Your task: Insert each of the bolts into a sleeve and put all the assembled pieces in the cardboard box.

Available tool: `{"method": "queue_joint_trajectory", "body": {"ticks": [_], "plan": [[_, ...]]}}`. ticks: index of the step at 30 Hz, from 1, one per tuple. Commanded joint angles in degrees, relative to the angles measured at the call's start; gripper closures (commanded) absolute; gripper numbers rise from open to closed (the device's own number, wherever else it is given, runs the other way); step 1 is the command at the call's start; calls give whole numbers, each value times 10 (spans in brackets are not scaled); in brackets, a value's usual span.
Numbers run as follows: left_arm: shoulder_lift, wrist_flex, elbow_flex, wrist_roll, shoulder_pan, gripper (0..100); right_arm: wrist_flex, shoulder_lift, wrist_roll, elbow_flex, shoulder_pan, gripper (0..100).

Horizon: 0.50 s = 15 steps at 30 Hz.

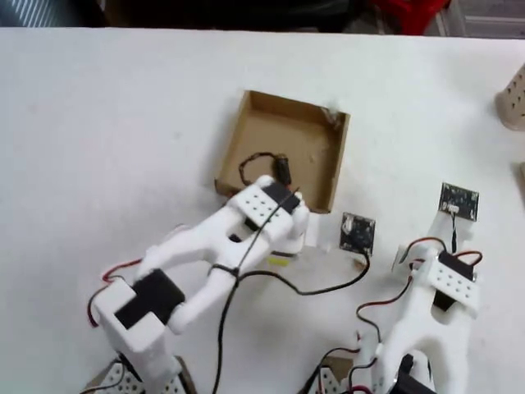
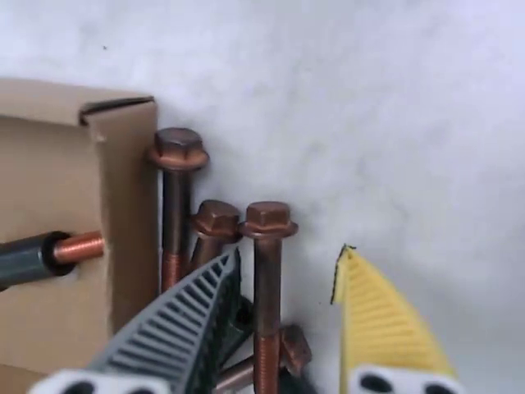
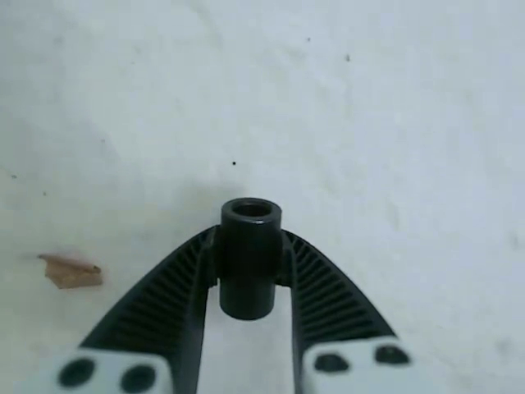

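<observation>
Squarely clamped in the right gripper, the sleeve points outward — bore-first.

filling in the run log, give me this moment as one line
left end effector: open at loose bolts beside cardboard box | right end effector: shut on sleeve | box: one assembled piece inside

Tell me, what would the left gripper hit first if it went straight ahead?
The left gripper would likely meet the bolt lying between its open fingers, beside the box; depth is unclear, so the table could come first.
</observation>
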Motion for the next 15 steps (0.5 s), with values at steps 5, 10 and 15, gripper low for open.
{"method": "queue_joint_trajectory", "body": {"ticks": [5,10,15], "plan": [[-3,-23,-21,2,-15,790,-11,-18,7,-4,1,981],[18,-48,-21,5,-35,790,-11,-18,7,-4,1,981],[79,-66,-26,5,-43,790,-12,-18,7,-4,1,981]]}}
